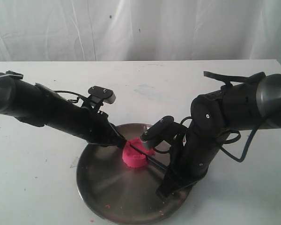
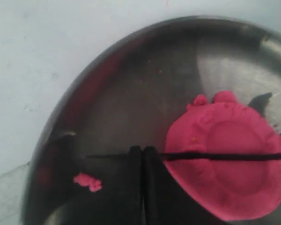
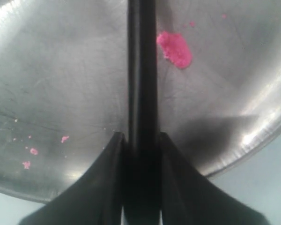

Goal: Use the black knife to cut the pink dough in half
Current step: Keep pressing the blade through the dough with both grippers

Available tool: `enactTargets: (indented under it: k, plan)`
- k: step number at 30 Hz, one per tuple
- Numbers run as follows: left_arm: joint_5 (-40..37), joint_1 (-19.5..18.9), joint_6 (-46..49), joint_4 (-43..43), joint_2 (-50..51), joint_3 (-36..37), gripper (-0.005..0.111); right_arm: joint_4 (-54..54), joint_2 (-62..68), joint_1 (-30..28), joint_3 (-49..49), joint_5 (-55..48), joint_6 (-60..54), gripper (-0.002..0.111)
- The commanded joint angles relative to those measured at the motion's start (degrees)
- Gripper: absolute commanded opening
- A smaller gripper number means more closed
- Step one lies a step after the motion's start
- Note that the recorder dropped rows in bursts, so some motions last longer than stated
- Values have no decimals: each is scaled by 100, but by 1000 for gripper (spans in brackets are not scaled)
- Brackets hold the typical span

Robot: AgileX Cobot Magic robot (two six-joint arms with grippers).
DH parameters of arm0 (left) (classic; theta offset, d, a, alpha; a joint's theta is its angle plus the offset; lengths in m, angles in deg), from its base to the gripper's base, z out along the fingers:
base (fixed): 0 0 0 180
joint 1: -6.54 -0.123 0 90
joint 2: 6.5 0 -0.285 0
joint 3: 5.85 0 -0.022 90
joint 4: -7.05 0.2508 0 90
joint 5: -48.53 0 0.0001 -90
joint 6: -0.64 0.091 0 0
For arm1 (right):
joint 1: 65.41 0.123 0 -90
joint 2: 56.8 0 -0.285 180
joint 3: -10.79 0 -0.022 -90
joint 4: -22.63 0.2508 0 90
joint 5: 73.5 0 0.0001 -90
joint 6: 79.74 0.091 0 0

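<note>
The pink dough (image 1: 134, 157) is a round, dented lump lying in the steel plate (image 1: 103, 187). The black knife (image 1: 153, 161) lies across its top; in the left wrist view its thin blade (image 2: 225, 156) crosses the dough (image 2: 234, 192) near the middle. My right gripper (image 1: 172, 182) is shut on the knife's handle (image 3: 142, 70), with its fingers (image 3: 114, 154) on both sides. My left gripper (image 1: 120, 142) is shut with nothing between its fingers. Its tips (image 2: 143, 151) sit right at the blade, near the knife's point and beside the dough.
Small pink crumbs lie on the plate (image 2: 131, 84), one (image 2: 87, 182) by the left fingers. In the right wrist view a larger pink scrap (image 3: 174, 48) lies beside the handle and several specks (image 3: 33, 151) near the rim. White table (image 1: 47, 93) surrounds the plate, with a curtain behind.
</note>
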Motion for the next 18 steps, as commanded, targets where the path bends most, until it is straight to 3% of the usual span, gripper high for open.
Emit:
enactTargets:
  k: [1, 18]
  plan:
    - [478, 19, -57, -53, 66, 234, 0, 17, 0, 11, 14, 13, -24, 0]
    - [364, 19, -57, -90, 106, 226, 0, 89, 316, 11, 14, 307, -24, 0]
